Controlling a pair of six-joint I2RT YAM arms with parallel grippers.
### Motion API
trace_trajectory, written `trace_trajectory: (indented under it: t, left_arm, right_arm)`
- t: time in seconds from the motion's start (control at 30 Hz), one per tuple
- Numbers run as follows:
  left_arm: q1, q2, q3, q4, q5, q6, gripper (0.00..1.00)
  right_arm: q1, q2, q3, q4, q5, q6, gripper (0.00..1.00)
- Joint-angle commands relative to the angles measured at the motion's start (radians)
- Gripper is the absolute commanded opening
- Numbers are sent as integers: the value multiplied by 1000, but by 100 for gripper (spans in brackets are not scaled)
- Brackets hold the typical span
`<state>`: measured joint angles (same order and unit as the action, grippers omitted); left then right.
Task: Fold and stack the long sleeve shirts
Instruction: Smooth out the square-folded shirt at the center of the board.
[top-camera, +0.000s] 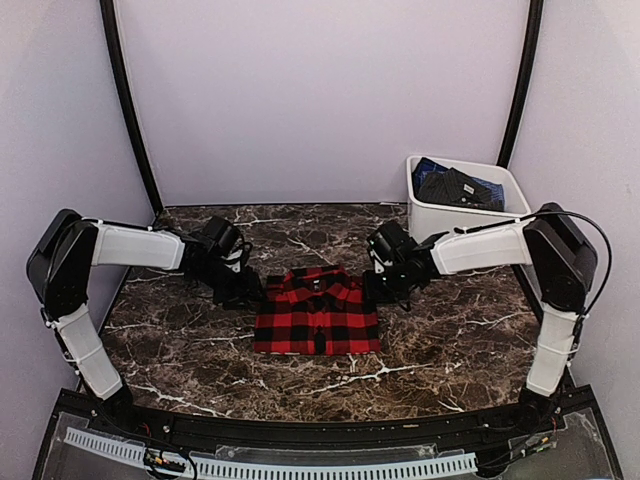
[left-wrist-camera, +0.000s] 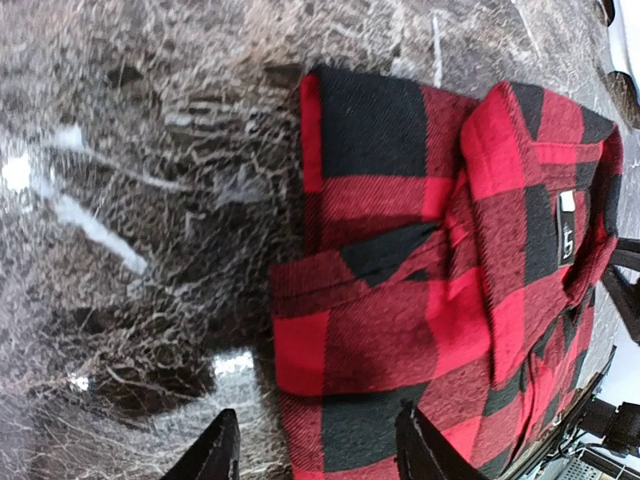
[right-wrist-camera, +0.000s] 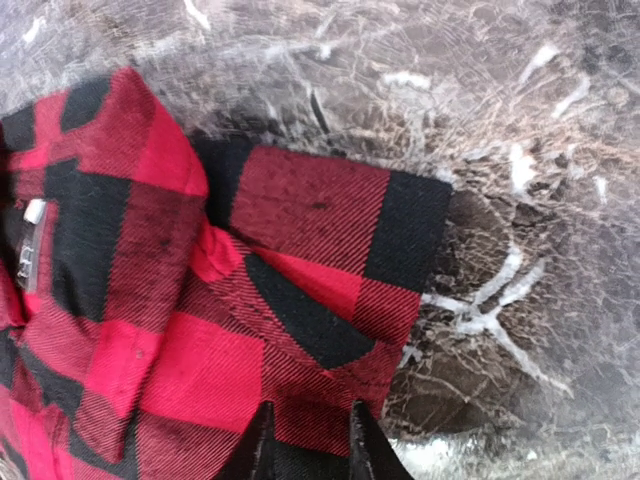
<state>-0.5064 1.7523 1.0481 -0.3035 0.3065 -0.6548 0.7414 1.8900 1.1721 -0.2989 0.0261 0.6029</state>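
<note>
The red-and-black checked flannel shirt lies centred on the dark marbled tabletop, between the left gripper and right gripper; the white rectangular plastic tub stands back right.

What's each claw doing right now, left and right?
Left claw: open, straddling the edge of the folded red-and-black check flannel shirt.
Right claw: narrow gap over the same shirt; whether it grips cannot be told.

Red-and-black check shirt lies folded flat (collar showing).
</note>
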Motion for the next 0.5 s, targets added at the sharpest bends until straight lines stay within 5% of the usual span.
trace_trajectory:
  t: [0.0,0.27,0.47]
  left_arm:
    - [6,-42,-33,9,29,5,52]
    - [2,-31,-72,38,76,2,52]
    - [-20,-9,-70,47,83,-9,52]
  right_arm:
    - [10,-90,9,13,14,-21,28]
    - [11,-164,-13,27,55,-32,50]
    - [10,-182,-51,44,51,-24,56]
